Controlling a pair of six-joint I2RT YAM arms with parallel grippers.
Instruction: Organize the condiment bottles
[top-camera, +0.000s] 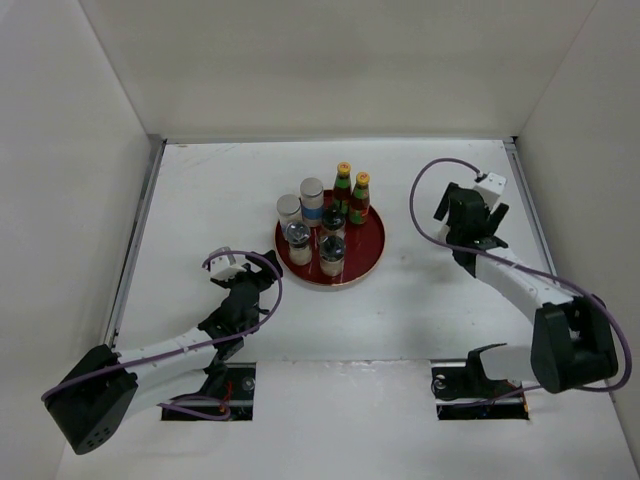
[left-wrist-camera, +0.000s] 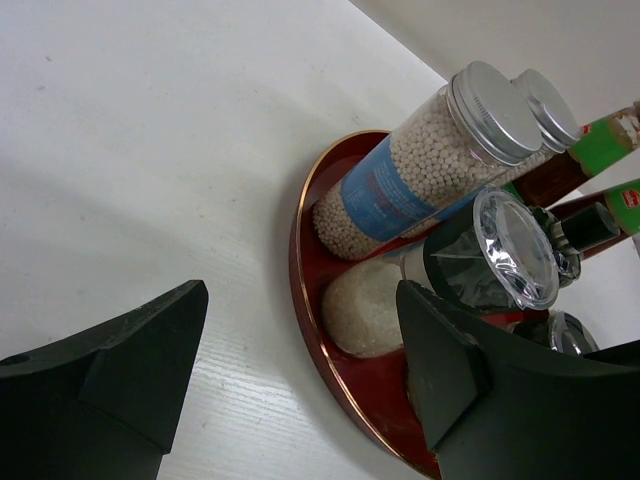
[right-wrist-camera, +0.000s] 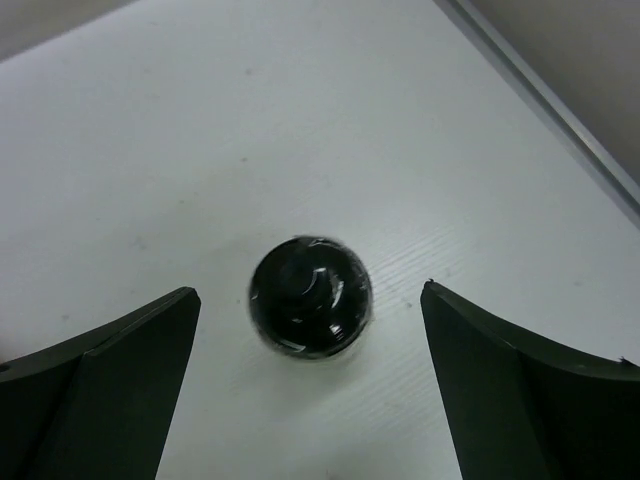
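right arm by the last loose shaker

step in hand: a black-capped shaker stands upright on the white table, right of the round red tray and well apart from it. the other condiment bottles are on the tray, among them two yellow-capped sauce bottles at its far side and a blue-labelled cylinder. judged from this layout, the loose shaker is the item being handled.

next move: if the shaker belongs on the tray, the fingers must lower around its body, close evenly, lift it and carry it left to a free spot. the tray is crowded, so placement needs care to avoid knocking a neighbour.

arm pose: the right gripper points only slightly down, by the shaker, fingers wide apart and touching nothing. the left gripper sits low at the near-left of the tray, fingers apart, holding nothing.
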